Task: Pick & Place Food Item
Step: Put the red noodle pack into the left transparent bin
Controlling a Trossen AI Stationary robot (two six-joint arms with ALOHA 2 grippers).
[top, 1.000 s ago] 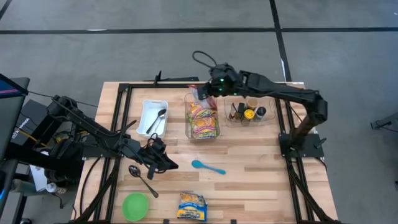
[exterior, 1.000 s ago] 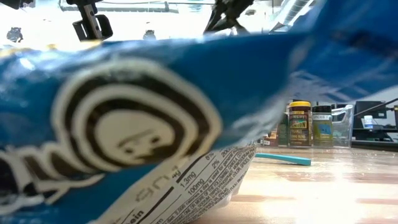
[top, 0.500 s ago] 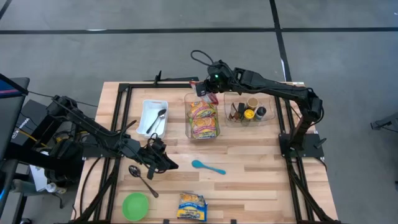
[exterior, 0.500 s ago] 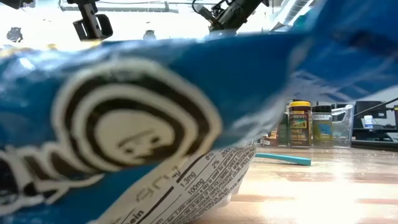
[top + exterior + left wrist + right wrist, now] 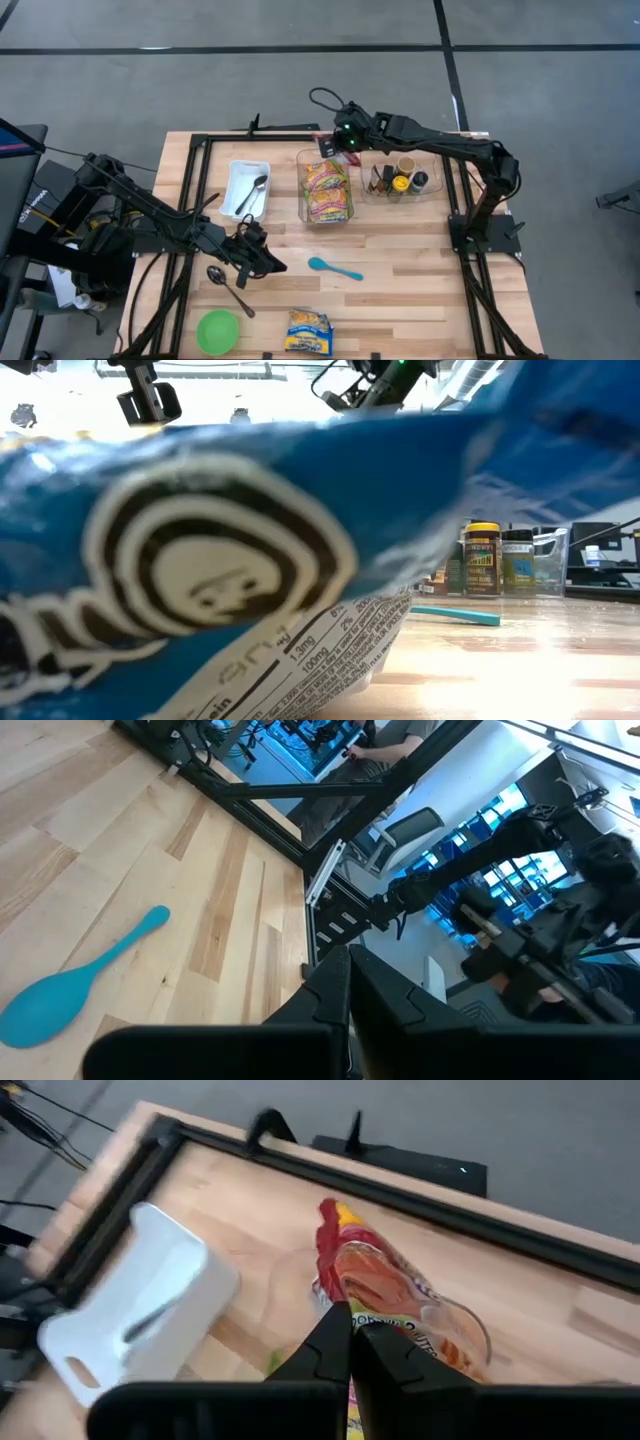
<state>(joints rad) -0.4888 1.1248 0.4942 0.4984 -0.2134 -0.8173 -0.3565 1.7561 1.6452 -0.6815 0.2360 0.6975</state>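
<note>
Wooden slats of the table [image 5: 400, 290] carry a white tray [image 5: 245, 189] with a spoon, a teal spoon [image 5: 334, 267], a green bowl [image 5: 218, 331] and a condiment bin [image 5: 400, 180]. A blue packet [image 5: 200, 560] blocks most of the low view. Snack packets fill the clear bin [image 5: 326, 189]; the right gripper [image 5: 333, 146], fingers closed on a red snack packet, hangs over its far end. The left gripper [image 5: 270, 265], likewise closed, rests beside a metal spoon [image 5: 228, 288].

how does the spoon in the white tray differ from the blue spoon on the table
The metal spoon is silver and lies inside the white tray near the table's far left; the blue spoon is turquoise, apparently plastic, and lies loose on the bare wood near the middle. The metal spoon runs nearly front to back, the blue spoon more side to side. Both lie flat, and neither gripper touches them.
</note>
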